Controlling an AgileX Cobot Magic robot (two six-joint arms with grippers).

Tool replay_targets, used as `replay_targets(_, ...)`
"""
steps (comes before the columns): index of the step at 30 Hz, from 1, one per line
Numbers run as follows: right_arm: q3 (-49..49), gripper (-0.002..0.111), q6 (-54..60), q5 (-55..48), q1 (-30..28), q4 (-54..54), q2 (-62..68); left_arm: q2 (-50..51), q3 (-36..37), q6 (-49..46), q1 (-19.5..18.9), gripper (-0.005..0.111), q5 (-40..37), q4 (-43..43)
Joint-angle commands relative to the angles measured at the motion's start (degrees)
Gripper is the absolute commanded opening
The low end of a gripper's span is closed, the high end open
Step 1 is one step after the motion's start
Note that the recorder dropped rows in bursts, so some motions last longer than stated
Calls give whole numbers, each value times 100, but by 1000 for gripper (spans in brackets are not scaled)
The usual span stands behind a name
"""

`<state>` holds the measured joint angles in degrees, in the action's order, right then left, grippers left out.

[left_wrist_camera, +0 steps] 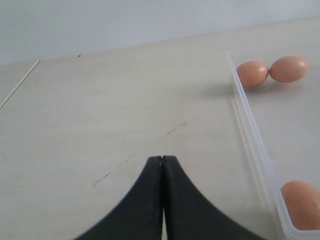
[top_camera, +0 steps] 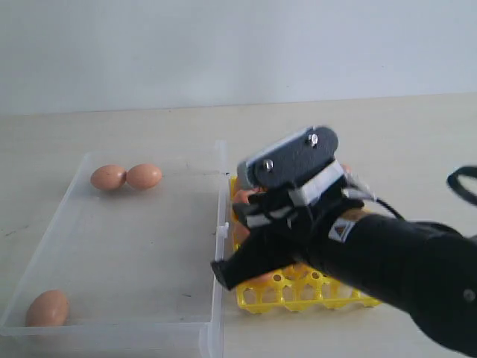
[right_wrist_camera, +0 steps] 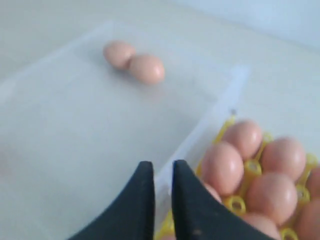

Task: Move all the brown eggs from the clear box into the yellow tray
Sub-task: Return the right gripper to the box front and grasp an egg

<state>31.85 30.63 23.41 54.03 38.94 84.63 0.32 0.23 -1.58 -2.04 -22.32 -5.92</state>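
The brown eggs [top_camera: 144,176] were the job, and most of them already sat outside the clear box [top_camera: 149,246]. The right gripper [right_wrist_camera: 159,170] hung just over the box's wall on the tray side. Its black fingers [right_wrist_camera: 142,200] were drawn to a narrow slit with nothing between them, so it carried no egg. With an empty grip and its tips aimed into the box rather than at the filled cups, it looked placed for a fresh reach.

Just outside that wall stood the yellow tray [top_camera: 298,294], touching the box or nearly so; which could not be told. The right wrist view showed several eggs seated in its cups, where the posts kept each from rolling. The exterior view showed a few bare cups in line with the box's near wall, and the arm hid the rest.

Inside the box three eggs were left. Two touched each other by the far corner away from the tray, and one lay alone in the near corner on that same side. They lay loose on the flat floor, so only the low walls kept them in.

The left gripper [left_wrist_camera: 162,161] sat outside the box, beyond the wall farthest from the tray. Its fingers were pressed fully together and empty, well above the bare table [left_wrist_camera: 100,100], apparently parked clear of the working arm. Reaching the three eggs would probably take the right arm across the whole box.
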Motion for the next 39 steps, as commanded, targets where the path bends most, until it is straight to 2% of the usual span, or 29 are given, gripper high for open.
replay_targets(1, 856, 0, 788, -861, -3, -52, -69, -32, -23, 24, 43, 0, 52, 14)
replay_targets(7, 2613, 0, 1231, -2259, -57, -52, 1360, -32, -23, 24, 43, 0, 52, 14)
replay_targets(9, 3378, 0, 698, -2551, -124, -130, 1946, -32, -23, 24, 43, 0, 52, 14)
replay_targets(12, 4529, 3, -550, -3612, -237, -1006, 2717, -32, -23, 24, 43, 0, 52, 14)
replay_targets(15, 5610, 18, -1954, -5058, -249, -2049, 3400, -32, -23, 24, 43, 0, 52, 14)
replay_targets(17, 6249, 36, -2189, -6026, -249, -2539, 3780, -32, -23, 24, 43, 0, 52, 14)
replay_targets(20, 7136, 57, -2621, -7443, -239, -2402, 4235, -32, -23, 24, 43, 0, 52, 14)
replay_targets(22, 7511, 60, -2692, -8059, -239, -1993, 4422, -32, -23, 24, 43, 0, 52, 14)
replay_targets(32, 7785, 60, -2722, -8213, -131, -527, 4636, -32, -23, 24, 43, 0, 52, 14)
replay_targets(39, 7785, 60, -2698, -7905, 31, -388, 4881, -32, -23, 24, 43, 0, 52, 14)
